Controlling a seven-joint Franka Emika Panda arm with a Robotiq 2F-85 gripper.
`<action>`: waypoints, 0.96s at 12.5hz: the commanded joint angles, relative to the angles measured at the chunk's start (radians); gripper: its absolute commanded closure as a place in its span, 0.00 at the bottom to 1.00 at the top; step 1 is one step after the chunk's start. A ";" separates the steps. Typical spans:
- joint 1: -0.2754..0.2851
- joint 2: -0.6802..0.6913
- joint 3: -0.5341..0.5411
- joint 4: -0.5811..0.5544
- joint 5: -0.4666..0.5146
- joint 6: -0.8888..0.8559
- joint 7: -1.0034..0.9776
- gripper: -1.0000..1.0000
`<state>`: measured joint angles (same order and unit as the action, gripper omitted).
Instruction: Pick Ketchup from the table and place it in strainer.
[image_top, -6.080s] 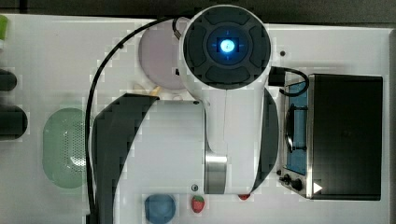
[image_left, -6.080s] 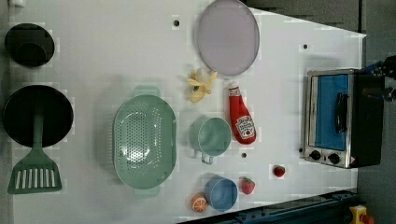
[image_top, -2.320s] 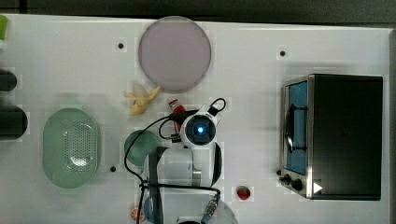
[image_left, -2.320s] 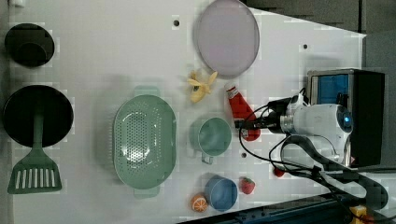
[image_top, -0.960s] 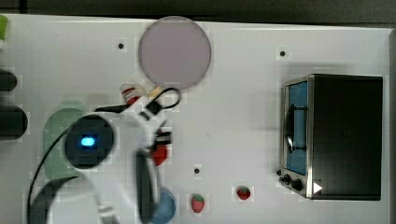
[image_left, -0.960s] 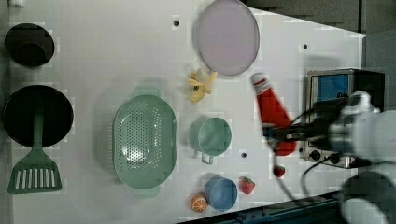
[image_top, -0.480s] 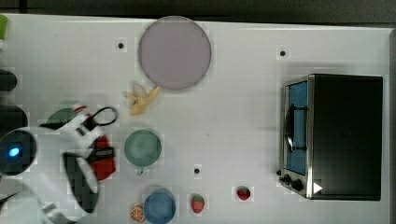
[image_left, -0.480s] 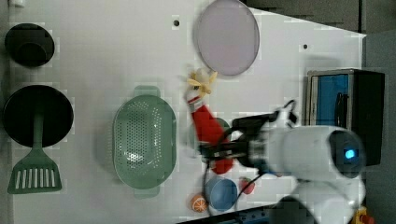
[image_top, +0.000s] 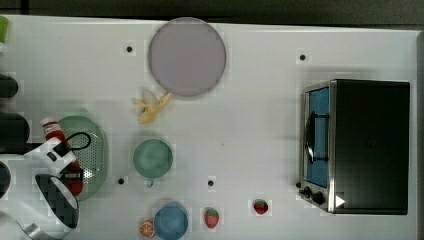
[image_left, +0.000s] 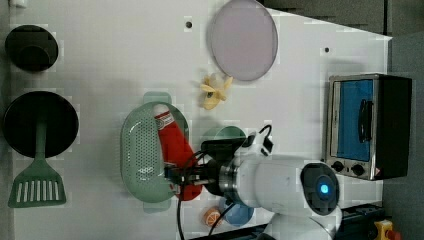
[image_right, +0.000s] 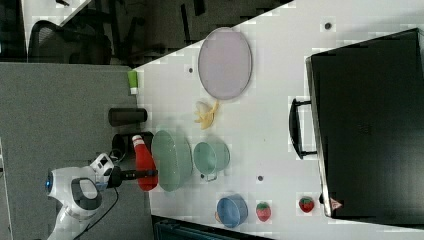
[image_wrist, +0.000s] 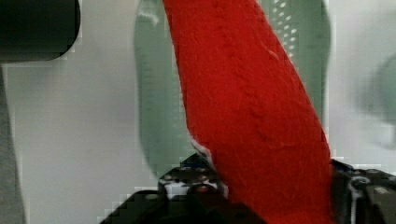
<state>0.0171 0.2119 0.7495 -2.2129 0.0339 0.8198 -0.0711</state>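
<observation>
My gripper (image_left: 184, 180) is shut on the base end of the red Ketchup (image_left: 172, 141) bottle. The bottle hangs above the pale green strainer (image_left: 138, 161), its whitish cap end pointing toward the strainer's far rim in the left view. In the top view the Ketchup (image_top: 56, 135) lies over the strainer's (image_top: 95, 150) left edge, with the gripper (image_top: 72, 176) at its lower end. The right view has the Ketchup (image_right: 144, 159) held just beside the strainer (image_right: 174, 160). In the wrist view the Ketchup (image_wrist: 247, 102) rises from between the fingers (image_wrist: 187, 179), with the strainer (image_wrist: 156, 116) behind it.
A round green cup (image_top: 153, 158) stands right of the strainer in the top view. A banana (image_top: 150, 107) and a lilac plate (image_top: 186, 56) lie beyond. A blue bowl (image_top: 171, 221), an orange slice (image_top: 146, 227) and strawberries (image_top: 212, 218) sit near the front edge. The toaster oven (image_top: 360, 145) is far right.
The arm has carried the Ketchup away from the oven side, past the green cup, to above the strainer. The grip on the bottle has held throughout.
</observation>
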 joint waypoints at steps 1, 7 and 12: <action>0.026 0.094 -0.009 0.018 -0.011 0.106 0.157 0.40; 0.039 0.186 -0.038 0.020 -0.087 0.171 0.163 0.00; -0.009 0.081 -0.048 0.034 -0.080 0.138 0.173 0.00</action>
<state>0.0348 0.3694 0.6914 -2.2148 -0.0432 0.9673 0.0487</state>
